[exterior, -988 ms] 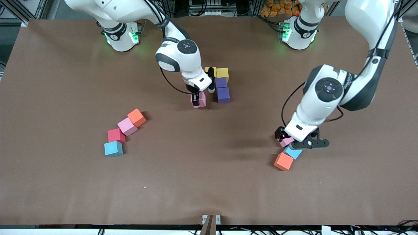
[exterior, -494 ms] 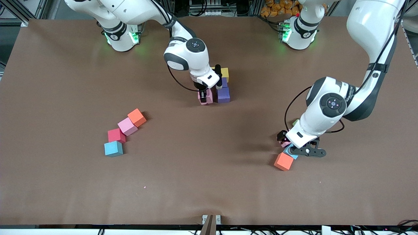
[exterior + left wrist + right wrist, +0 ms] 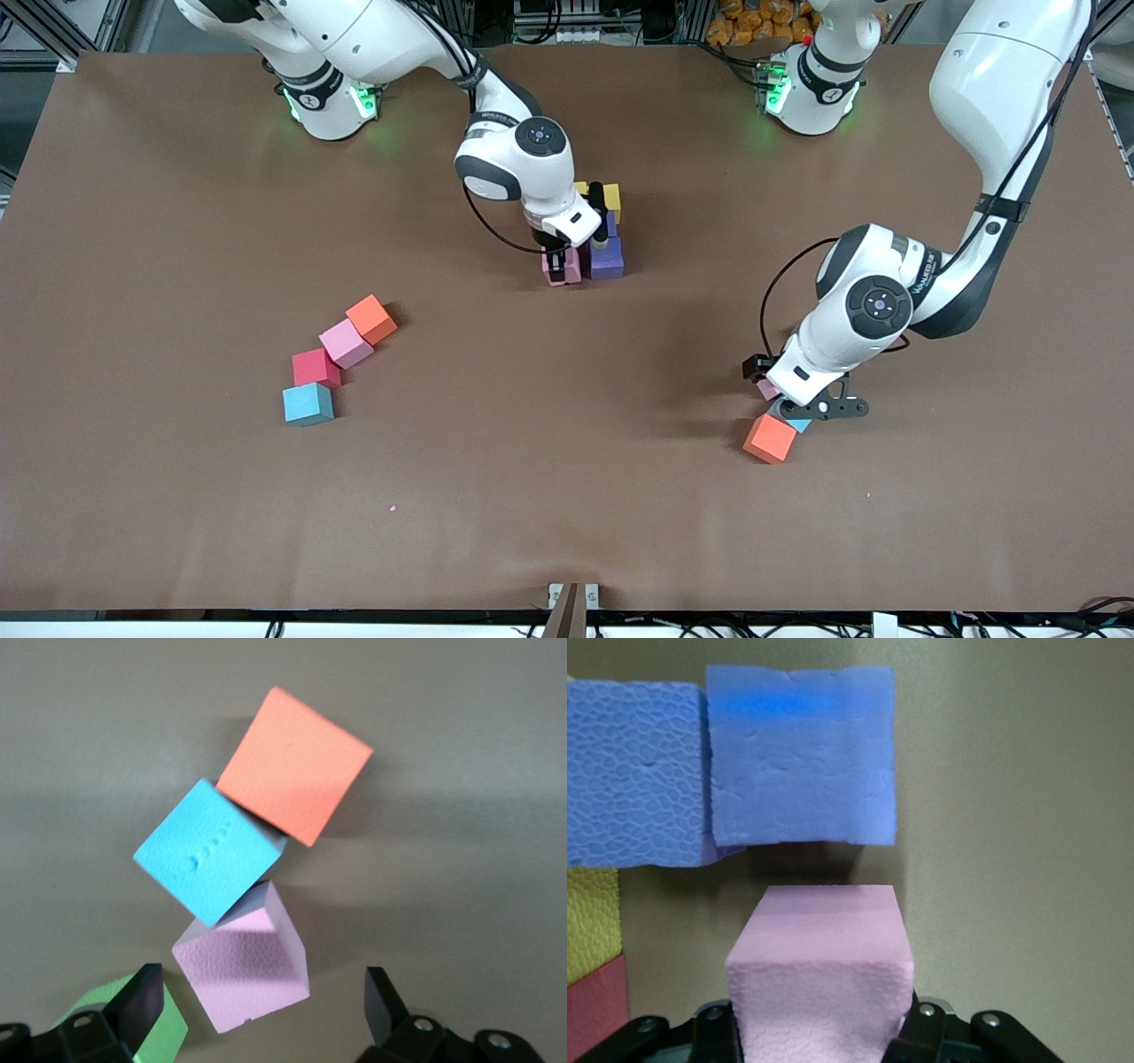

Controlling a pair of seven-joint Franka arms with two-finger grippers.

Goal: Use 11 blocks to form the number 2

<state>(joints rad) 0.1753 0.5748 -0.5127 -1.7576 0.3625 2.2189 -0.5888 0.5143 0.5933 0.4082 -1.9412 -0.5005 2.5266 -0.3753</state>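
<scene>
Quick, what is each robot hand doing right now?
Left hand: open, over the pink block beside the light blue block.
Right hand: closed on a pink block beside the purple blocks.

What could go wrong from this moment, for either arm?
1. The right hand holds a pink cube close beside the purple cubes; lowering it slightly off line may push them out of the figure.
2. The open left hand straddles another pink cube that touches the light blue cube, with a green cube at one finger; closing may shove either.
</scene>
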